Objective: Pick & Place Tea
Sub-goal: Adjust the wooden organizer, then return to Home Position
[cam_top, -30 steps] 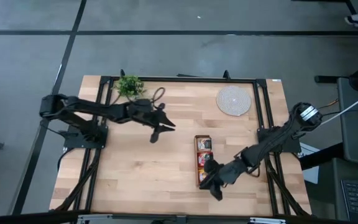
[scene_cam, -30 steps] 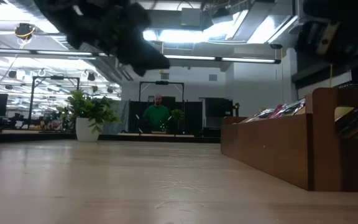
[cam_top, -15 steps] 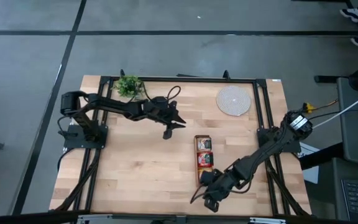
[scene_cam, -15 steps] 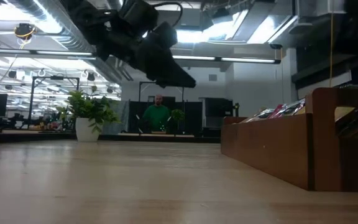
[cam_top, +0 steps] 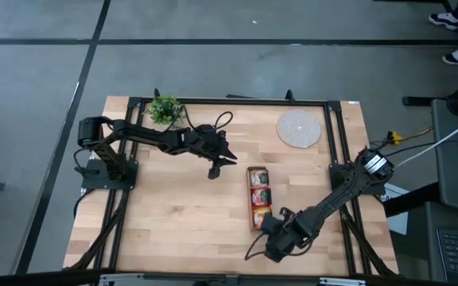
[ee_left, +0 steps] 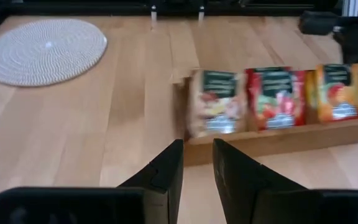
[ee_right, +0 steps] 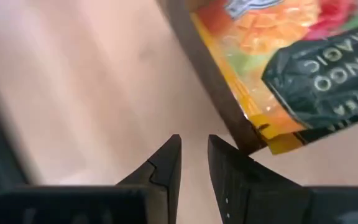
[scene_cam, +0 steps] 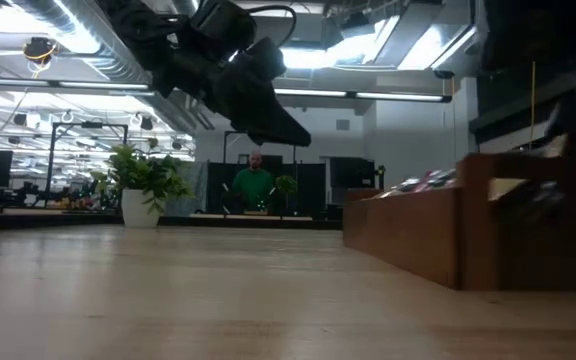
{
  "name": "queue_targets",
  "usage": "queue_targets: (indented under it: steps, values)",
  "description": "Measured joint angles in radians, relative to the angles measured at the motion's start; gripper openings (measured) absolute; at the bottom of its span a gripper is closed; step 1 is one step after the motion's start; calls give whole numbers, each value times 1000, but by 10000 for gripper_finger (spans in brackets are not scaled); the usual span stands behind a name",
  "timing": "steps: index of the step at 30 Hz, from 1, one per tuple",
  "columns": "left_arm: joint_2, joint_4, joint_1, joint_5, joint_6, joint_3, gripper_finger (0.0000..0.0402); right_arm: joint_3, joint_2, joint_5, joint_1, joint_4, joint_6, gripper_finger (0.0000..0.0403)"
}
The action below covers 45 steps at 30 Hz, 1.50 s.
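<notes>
The long wooden tray (cam_top: 259, 197) lies on the table right of centre. Its three compartments hold tea sachets: pale (ee_left: 216, 102), red (ee_left: 275, 96) and yellow-orange (ee_left: 337, 93). My right gripper (cam_top: 265, 229) points steeply down at the tray's near end, with a narrow empty gap between its fingers (ee_right: 193, 146). A yellow-orange sachet (ee_right: 272, 56) fills the view just past it. My left gripper (cam_top: 215, 168) hangs above the bare table (scene_cam: 278, 125), left of the tray's far end. It is narrowly open and holds nothing (ee_left: 197, 149). My right gripper has the outer side of one finger (ee_right: 229, 165) against the tray's near-end corner (ee_right: 248, 144). It comes slanting down from the table's near right. The tray stays flat on the table. The view is blurred, so I can tell no more of the contact.
A round woven mat (cam_top: 299, 128) lies at the far right, and a small potted plant (cam_top: 165, 109) stands at the far left. A black frame runs along the table's edges (cam_top: 336, 143). Bare wood lies left of the tray. A person in green stands far behind the table (scene_cam: 253, 185).
My left gripper went toward the table's right edge and a little down, then kept still. My right gripper drew toward the near edge, tipped its fingers steeply down and came back against the tray's near end. The tray has slid a little toward the far edge.
</notes>
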Motion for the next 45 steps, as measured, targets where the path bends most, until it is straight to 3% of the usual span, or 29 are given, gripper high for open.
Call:
queue_targets:
  steps: [6, 12, 17, 24, 32, 37, 40, 45]
  values:
    - [-11, -11, -1, 4, -2, 0, 86, 0, 3, 243, -5, -245, 154, 83]
    - [-14, -13, -1, 4, -4, 0, 82, 0, 3, 577, -32, -678, 562, 83]
    - [-14, -17, -1, 4, -5, 0, 86, -1, 1, 635, -76, -972, 797, 83]
    - [-44, -66, -1, 4, -12, -1, 82, -10, -40, 617, -77, -927, 719, 83]
    - [-180, -161, -45, -25, 35, -1, 86, 34, -142, 637, 0, -738, 413, 49]
    - [-287, -268, -110, -211, 42, -1, 82, -10, -252, 660, 1, -487, 115, 8]
    - [-339, -334, -148, -326, 37, -1, 84, -75, -322, 700, 1, -290, -75, 9]
    - [-407, -433, -187, -455, -9, -1, 85, -312, -486, 597, 0, 207, -431, 5]
